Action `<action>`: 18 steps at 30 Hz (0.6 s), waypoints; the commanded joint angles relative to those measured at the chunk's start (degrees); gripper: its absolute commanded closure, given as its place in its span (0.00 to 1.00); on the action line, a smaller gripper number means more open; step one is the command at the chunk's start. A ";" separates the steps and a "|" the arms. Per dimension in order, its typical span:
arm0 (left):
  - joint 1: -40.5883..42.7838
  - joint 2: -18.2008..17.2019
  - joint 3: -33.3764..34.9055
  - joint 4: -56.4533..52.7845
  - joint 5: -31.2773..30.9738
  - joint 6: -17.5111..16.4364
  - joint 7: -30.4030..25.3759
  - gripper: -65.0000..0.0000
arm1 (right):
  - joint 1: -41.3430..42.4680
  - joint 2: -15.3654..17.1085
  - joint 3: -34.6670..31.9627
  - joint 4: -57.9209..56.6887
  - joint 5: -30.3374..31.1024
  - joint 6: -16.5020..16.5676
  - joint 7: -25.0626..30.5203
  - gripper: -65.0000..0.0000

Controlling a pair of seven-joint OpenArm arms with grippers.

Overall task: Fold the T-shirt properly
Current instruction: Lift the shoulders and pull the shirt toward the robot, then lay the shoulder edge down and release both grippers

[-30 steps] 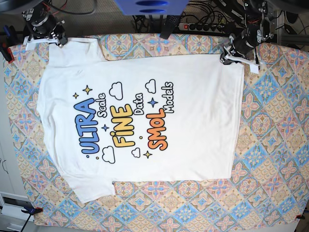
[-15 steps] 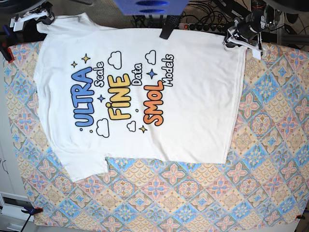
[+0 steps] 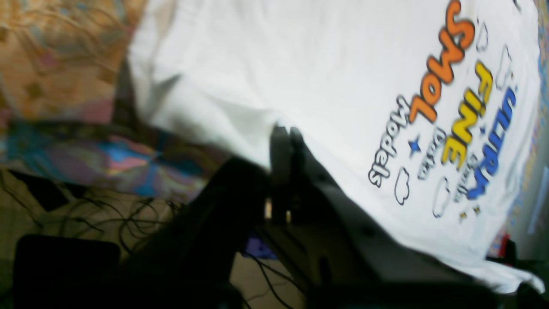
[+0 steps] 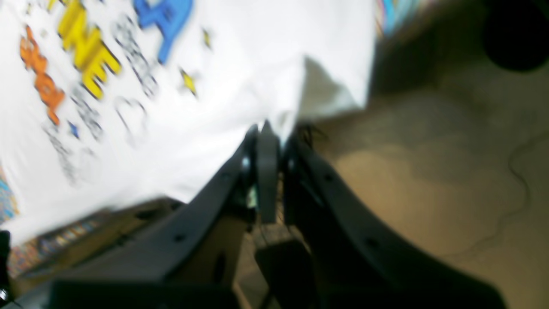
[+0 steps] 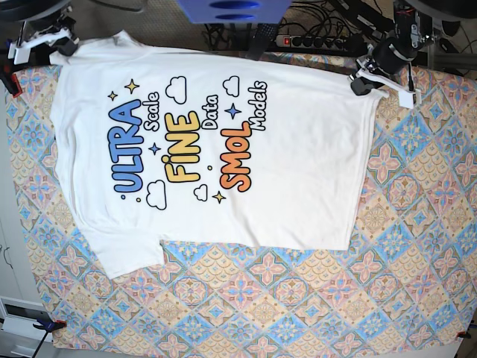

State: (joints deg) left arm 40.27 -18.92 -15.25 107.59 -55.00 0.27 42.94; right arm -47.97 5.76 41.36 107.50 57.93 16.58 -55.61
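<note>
Between your left black claw [image 5: 363, 84] and right black claw [image 5: 67, 46], both pinched on its upper edge: white cotton T-shirt with colorful lettering [image 5: 298, 164], probably light, limp; hold both corners, keeping edge taut.

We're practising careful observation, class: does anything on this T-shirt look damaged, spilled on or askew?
No stain or tear shows on the T-shirt. Only its print looks askew: the words run sideways across the base view.
</note>
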 commanded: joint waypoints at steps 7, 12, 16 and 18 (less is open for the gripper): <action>-7.35 -0.03 -0.62 0.23 -0.25 0.03 -0.96 1.00 | 12.40 0.70 0.61 0.94 0.66 0.34 -4.21 1.00; -13.06 0.68 -0.36 -4.34 -0.07 0.12 -0.96 1.00 | 21.37 0.70 0.44 0.41 0.05 0.34 -5.97 1.00; -17.81 0.76 -0.27 -11.20 -0.07 0.03 -0.96 1.00 | 27.00 0.79 -1.67 -2.23 -4.96 0.34 -5.88 1.00; -20.18 0.76 -0.27 -14.27 -0.07 0.03 -0.96 1.00 | 29.72 0.79 -3.17 -5.22 -6.20 0.34 -5.88 1.00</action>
State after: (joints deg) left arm 20.27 -17.45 -15.20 92.60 -54.74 0.69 42.81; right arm -18.55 5.72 37.89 101.30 50.48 16.53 -62.70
